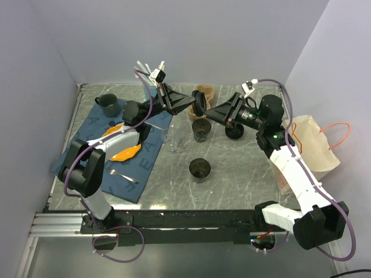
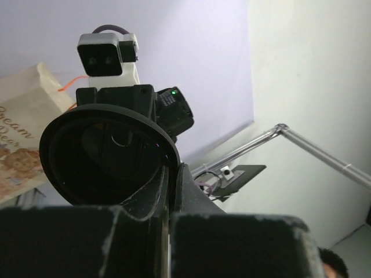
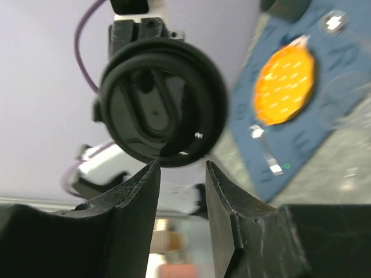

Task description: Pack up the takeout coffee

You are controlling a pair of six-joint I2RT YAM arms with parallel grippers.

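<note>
Jaws of our left gripper (image 1: 192, 104) pinch the black lid (image 3: 162, 104) by its rim, aloft toward the table's (image 1: 249, 185) far edge. The right gripper (image 3: 180, 169) gapes just short of it, above an open black cup (image 1: 201, 128). If we release early, the lid falls.

Blk lid (image 3: 165, 101); orange plate (image 3: 285, 84), prob. dimpled.
</note>
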